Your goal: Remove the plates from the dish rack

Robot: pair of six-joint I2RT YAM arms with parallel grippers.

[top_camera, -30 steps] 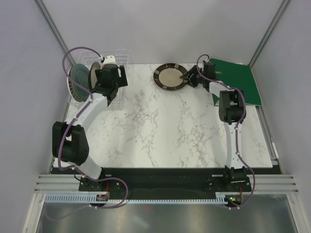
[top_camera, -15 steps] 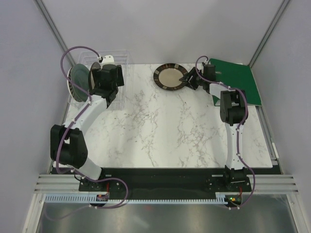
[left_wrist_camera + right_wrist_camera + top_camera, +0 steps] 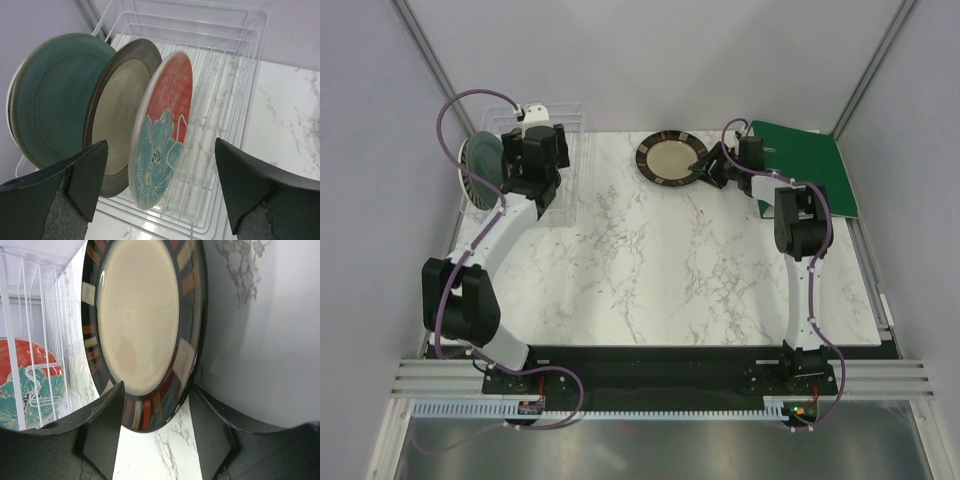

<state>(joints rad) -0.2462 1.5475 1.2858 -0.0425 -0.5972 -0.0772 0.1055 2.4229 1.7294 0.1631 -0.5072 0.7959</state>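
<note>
In the dish rack [image 3: 252,55], far left on the counter [image 3: 650,270], on edge: teal plate [image 3: 50,100], cream plate [image 3: 120,105], red-flowered plate [image 3: 172,95]. Before them, left claw [image 3: 160,150], spread wide. Flat at the counter's far middle, dark-rimmed plate [image 3: 668,158]; astride its rim, right claw [image 3: 156,407], not pinching.

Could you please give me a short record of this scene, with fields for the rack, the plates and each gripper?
rack: dish rack, far left corner of the table
plates in rack: at least three, upright: teal plate, cream plate, red flowered plate
plate on table: striped-rim plate, lying flat, far centre
left gripper: open, over the rack, facing the red flowered plate
right gripper: open, fingers either side of the striped-rim plate's edge
other: green binder, far right
</note>
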